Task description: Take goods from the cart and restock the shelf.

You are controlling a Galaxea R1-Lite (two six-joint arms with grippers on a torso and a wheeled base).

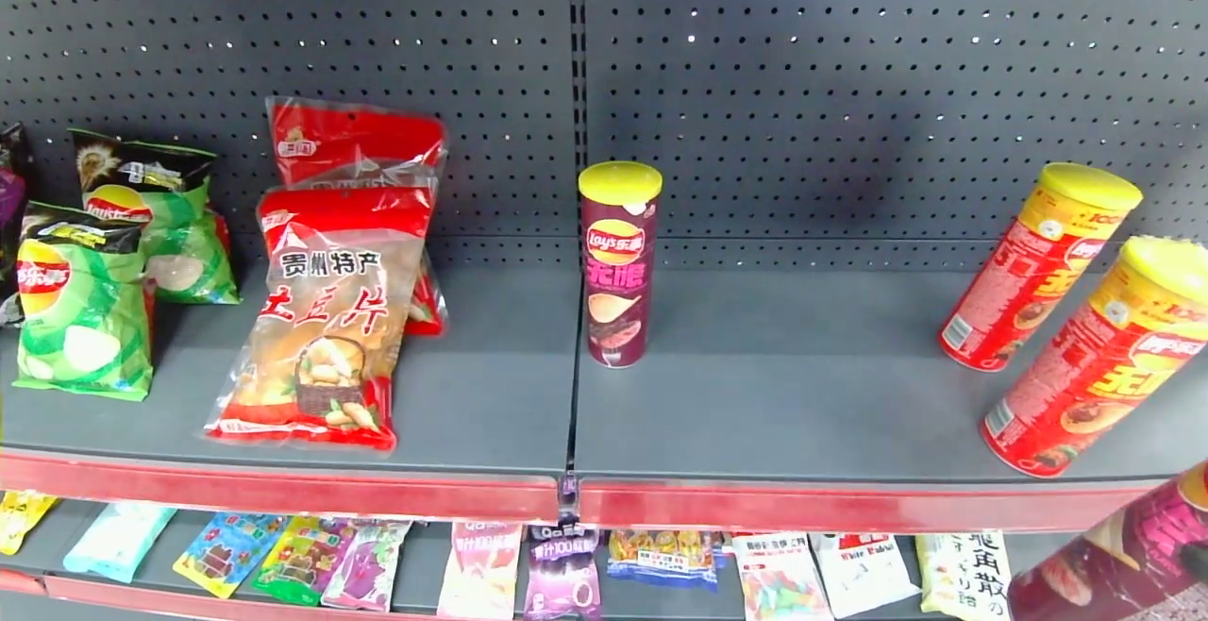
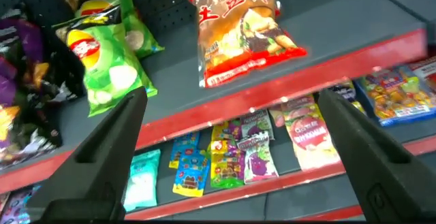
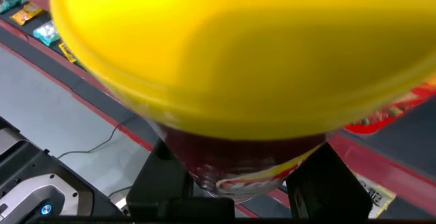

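Observation:
In the right wrist view my right gripper (image 3: 238, 186) is shut on a purple chip can (image 3: 238, 163), whose yellow lid (image 3: 238, 47) faces the camera. The head view shows that can (image 1: 1114, 564) tilted at the lower right, below the shelf's red front edge (image 1: 849, 506). A matching purple can (image 1: 618, 262) stands upright mid-shelf. Two red cans (image 1: 1038, 267) (image 1: 1099, 357) stand to its right. My left gripper (image 2: 231, 156) is open and holds nothing, out in front of the shelf edge near the red potato-chip bag (image 2: 238, 26).
Green chip bags (image 1: 85, 305) and two red potato-chip bags (image 1: 326, 319) fill the shelf's left part. Bare shelf board (image 1: 802, 385) lies between the purple can and the red cans. The lower shelf carries a row of small candy packets (image 1: 566, 569).

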